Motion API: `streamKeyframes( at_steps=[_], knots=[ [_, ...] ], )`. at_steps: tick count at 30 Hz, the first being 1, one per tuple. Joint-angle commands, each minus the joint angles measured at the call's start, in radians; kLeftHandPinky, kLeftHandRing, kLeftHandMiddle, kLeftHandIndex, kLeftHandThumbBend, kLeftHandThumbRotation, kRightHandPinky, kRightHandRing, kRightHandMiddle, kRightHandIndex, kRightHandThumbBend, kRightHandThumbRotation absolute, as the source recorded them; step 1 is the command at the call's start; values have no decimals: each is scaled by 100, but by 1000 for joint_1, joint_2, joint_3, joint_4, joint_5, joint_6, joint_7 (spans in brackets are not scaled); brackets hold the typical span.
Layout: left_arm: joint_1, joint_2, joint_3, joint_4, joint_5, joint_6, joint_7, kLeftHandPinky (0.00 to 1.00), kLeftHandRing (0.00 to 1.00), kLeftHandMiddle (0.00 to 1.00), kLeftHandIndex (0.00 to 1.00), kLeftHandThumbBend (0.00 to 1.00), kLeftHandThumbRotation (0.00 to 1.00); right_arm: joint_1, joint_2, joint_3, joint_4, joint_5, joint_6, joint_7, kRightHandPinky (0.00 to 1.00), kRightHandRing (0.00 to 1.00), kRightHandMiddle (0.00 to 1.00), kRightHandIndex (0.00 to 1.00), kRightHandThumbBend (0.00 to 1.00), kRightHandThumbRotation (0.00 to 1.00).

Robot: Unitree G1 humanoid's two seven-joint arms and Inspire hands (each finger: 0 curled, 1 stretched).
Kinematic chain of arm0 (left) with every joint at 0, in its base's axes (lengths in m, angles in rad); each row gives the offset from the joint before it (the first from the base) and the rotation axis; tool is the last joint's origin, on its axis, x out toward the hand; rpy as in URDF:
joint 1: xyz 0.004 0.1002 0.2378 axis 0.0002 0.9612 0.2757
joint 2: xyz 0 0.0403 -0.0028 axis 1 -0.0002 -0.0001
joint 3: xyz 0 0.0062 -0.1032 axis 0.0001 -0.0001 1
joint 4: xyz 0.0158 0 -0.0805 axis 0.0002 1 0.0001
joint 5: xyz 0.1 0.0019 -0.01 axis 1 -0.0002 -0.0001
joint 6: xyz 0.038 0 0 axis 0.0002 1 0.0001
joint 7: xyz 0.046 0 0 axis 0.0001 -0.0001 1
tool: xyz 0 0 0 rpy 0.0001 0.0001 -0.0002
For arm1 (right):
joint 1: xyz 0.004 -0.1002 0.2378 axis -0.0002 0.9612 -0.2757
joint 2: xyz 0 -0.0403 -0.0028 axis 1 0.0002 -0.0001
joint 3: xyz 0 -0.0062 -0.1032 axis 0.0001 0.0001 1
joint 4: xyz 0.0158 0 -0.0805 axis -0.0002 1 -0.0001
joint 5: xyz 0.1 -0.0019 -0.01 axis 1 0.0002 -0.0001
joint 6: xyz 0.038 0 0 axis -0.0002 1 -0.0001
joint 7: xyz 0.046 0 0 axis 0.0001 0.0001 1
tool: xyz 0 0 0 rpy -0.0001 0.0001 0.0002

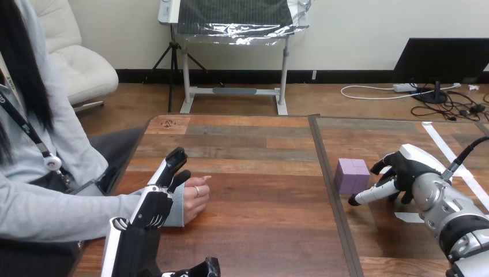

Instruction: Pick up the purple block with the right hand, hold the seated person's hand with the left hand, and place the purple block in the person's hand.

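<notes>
Purple block [352, 175] sits on the wooden surface [259, 173], right of the seam. The right hand [406, 170] is just beside it, fingers [372, 194] loosely spread, gripping nothing. The left hand [153, 208] is held well above the table, only overlapping the person's wrist in view, fingers straight, not wrapped round it.

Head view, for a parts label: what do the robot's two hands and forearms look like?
The left hand is black with white shells and black-and-white jointed fingers. The right hand matches, on a silver forearm, with a black cable at its wrist.
</notes>
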Motion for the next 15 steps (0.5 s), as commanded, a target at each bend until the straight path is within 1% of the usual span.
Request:
streamKeyframes(
  at_steps=[1, 6, 9, 10, 12, 15],
  knots=[
    [-46, 13, -18, -37, -20, -4, -6, 88, 94, 94, 89, 100, 55, -77, 5, -13, -23, 13, -11, 17, 56, 72, 78, 84, 95, 28],
    [-46, 12, -16, -40, -22, -5, -6, 88, 93, 94, 89, 100, 55, -79, 5, -15, -24, 19, -26, 23, 61, 77, 82, 88, 95, 29],
    [-46, 11, -16, -41, -23, -7, -5, 88, 93, 94, 89, 100, 55, -81, 5, -8, -26, 14, -37, 21, 63, 79, 84, 89, 94, 29],
    [-45, 9, -8, -40, -15, -8, -4, 88, 93, 94, 89, 100, 55, -84, 7, -9, -27, 16, -36, 23, 64, 80, 85, 90, 94, 29],
    [-44, 6, 3, -40, -4, -10, -3, 87, 92, 93, 89, 100, 56, -88, 10, -12, -29, 19, -33, 25, 63, 80, 86, 91, 93, 29],
    [-43, 6, 4, -41, -1, -9, -3, 86, 92, 93, 89, 100, 56, -93, 11, -11, -31, 19, -42, 31, 63, 81, 87, 92, 92, 28]
  ],
)
